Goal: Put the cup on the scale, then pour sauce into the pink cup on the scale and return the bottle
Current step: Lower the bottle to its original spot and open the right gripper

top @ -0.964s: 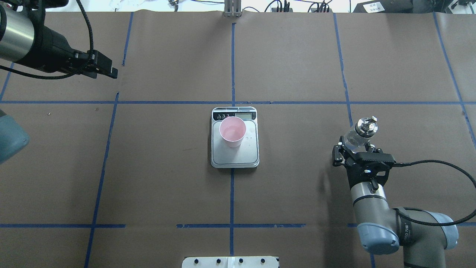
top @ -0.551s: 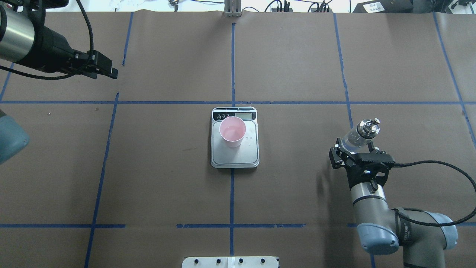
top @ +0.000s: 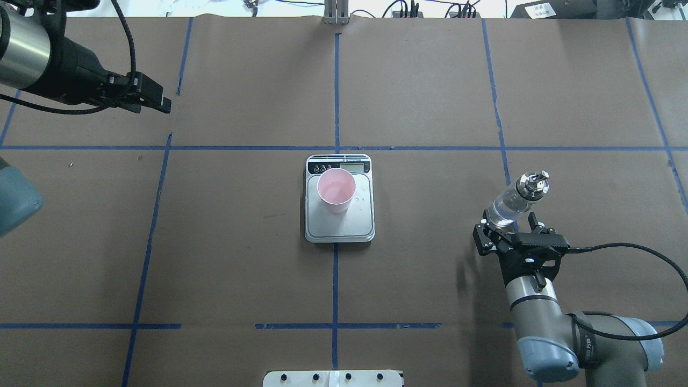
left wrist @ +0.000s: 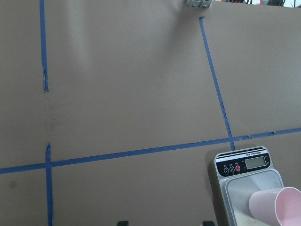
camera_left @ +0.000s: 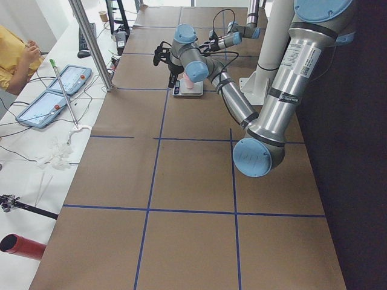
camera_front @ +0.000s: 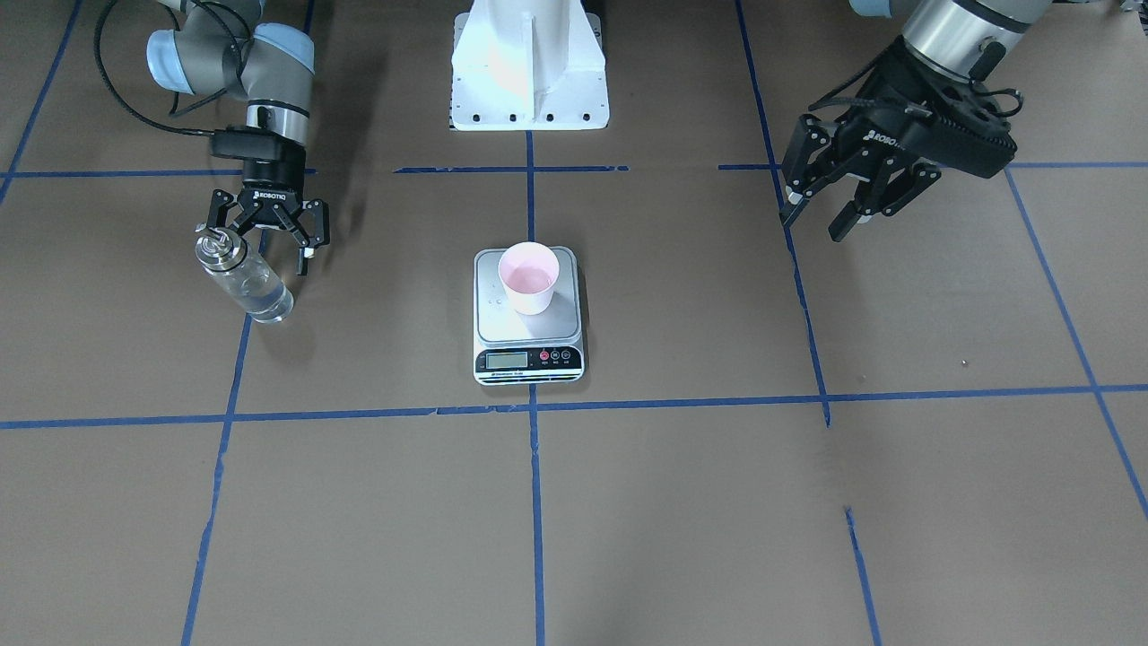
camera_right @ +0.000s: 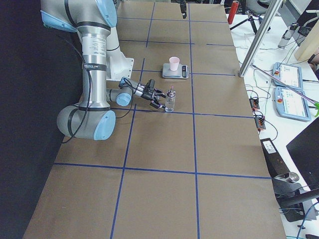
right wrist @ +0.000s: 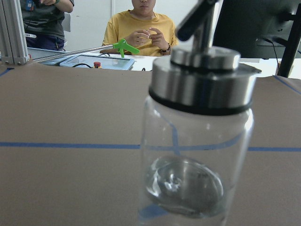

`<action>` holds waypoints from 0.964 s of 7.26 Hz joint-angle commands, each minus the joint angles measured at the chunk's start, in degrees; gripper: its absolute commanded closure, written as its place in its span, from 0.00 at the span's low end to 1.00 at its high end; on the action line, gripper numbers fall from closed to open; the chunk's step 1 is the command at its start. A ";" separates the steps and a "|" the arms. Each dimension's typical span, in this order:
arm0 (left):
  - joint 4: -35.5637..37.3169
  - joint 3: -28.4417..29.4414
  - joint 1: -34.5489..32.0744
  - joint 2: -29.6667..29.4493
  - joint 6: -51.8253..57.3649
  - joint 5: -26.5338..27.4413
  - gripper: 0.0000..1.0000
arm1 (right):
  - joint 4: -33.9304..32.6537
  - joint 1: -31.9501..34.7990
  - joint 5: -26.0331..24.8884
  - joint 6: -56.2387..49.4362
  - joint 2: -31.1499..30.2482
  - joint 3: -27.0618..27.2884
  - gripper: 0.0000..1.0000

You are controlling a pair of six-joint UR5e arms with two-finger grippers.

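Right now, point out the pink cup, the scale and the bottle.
cup [top: 336,189], overhead exterior view, on its inside bottom.
scale [top: 339,226], overhead exterior view, on the bare steel platform nearest the robot.
bottle [camera_front: 254,285], exterior front-facing view, on the clear glass body below the metal cap.

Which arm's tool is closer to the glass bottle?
Right. The right tool is open, close beside the bottle; the left tool hangs far off, beyond the scale.

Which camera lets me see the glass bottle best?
The right wrist-mounted view: the bottle fills the picture, so you can see its shiny metal cap and spout up close. The overhead, front-facing and exterior right views show it small. I can't find it in the others.
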 commanded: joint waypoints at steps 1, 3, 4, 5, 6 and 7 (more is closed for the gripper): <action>-0.08 0.08 0.00 0.04 -0.02 0.00 0.38 | 0.01 -3.01 -0.37 0.55 -4.10 3.34 0.00; -0.17 0.43 -0.09 1.00 0.77 0.00 0.39 | 0.01 -4.52 4.34 0.55 -9.99 8.80 0.00; -0.17 0.69 -0.09 1.18 1.55 0.00 0.39 | 0.53 -4.78 5.94 0.55 -14.11 10.56 0.00; -0.08 1.30 -0.17 2.06 5.48 0.09 0.39 | 4.36 -4.61 10.66 -0.32 -17.63 12.23 0.00; -0.43 1.74 -0.35 4.07 8.65 0.09 0.39 | 10.06 -4.43 14.44 -3.98 -20.36 12.51 0.00; -0.35 3.66 -1.40 4.35 12.94 0.09 0.39 | 17.68 -3.73 16.05 -10.46 -23.26 11.73 0.00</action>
